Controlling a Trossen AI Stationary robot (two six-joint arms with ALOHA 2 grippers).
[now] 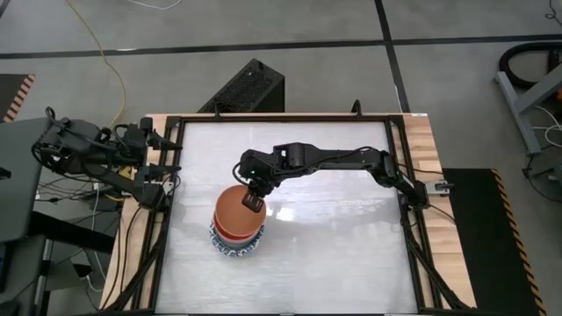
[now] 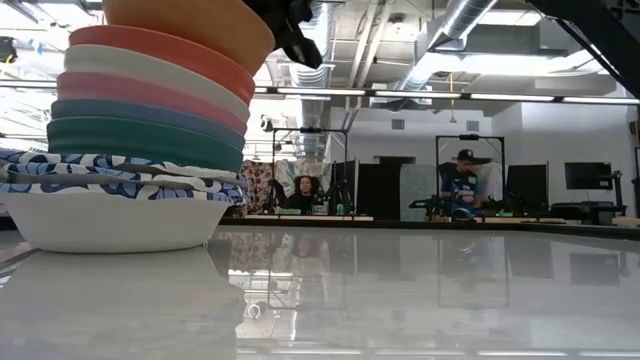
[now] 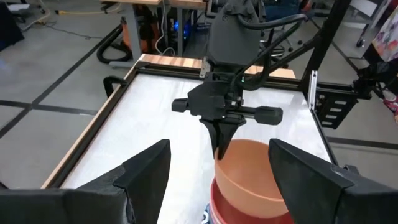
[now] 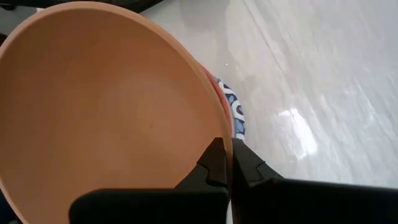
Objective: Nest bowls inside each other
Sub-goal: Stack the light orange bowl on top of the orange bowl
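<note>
**Lowering the last bowl onto the stack**

Pinching the orange bowl [image 1: 235, 207] by its rim, right tool [image 1: 255, 204] clamped tight, one finger inside and one outside, probably to keep it level for seating. Tilted just above the red bowl [image 2: 170, 52] topping the stack of bowls [image 2: 130, 150] on the table [image 1: 334, 228]. Waiting at the table's left edge, left tool [image 1: 162, 167] partly open, empty.

Glossy white table [image 1: 334, 237], matt orange bowl [image 4: 106, 106]
</note>
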